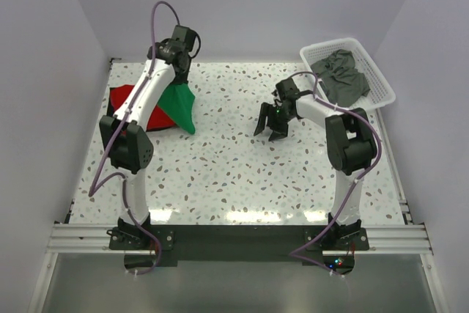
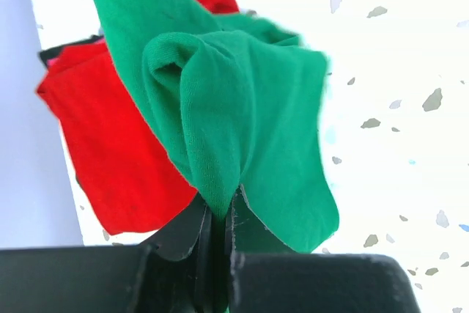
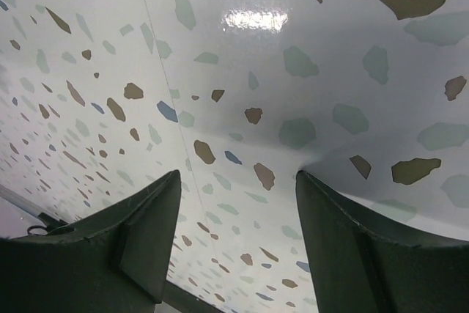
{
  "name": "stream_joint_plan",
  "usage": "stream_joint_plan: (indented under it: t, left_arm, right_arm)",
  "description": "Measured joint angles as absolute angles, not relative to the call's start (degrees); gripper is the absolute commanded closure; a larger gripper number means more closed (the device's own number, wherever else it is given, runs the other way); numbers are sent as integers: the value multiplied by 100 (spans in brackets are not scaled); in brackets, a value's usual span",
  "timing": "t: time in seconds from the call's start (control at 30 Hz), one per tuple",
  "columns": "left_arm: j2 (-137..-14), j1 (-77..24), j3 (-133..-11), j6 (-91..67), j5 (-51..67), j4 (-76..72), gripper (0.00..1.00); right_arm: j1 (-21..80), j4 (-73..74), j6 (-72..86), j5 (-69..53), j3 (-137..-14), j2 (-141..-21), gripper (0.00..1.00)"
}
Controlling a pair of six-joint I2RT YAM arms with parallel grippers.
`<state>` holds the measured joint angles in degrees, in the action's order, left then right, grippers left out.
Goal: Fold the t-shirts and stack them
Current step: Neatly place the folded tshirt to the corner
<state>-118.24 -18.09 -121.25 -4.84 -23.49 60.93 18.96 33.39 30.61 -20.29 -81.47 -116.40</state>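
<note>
A bright green t-shirt [image 1: 179, 108] hangs bunched from my left gripper [image 1: 178, 72], which is shut on a pinch of its cloth at the back left of the table. In the left wrist view the green t-shirt [image 2: 242, 115] drapes from my left gripper [image 2: 218, 214], over a red t-shirt [image 2: 110, 144] lying flat below. The red t-shirt [image 1: 128, 104] shows beside the left arm. Dark grey t-shirts [image 1: 343, 75] lie crumpled in the white basket [image 1: 381, 82]. My right gripper [image 1: 271, 130] hovers open over bare table; the right wrist view shows the right gripper [image 3: 238, 181] with nothing between its fingers.
The white lattice basket stands at the back right corner. White walls close in the speckled table [image 1: 234, 174] on the left, back and right. A dark edge [image 2: 62, 49] peeks from under the red shirt.
</note>
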Motion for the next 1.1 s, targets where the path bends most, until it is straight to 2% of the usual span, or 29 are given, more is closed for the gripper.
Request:
stream_joint_plan:
  t: [0.47,1.1]
  left_arm:
    - [-11461,-1680,-12366,-460,-2305,6038,100]
    - [-11421,-996,-12230,-14,-2005,5603,100]
  right_arm:
    - [1896,3341,3059,-2018,-7972,-11498,33]
    - [1896,3321,3065,-2018,-7738,-11347,33]
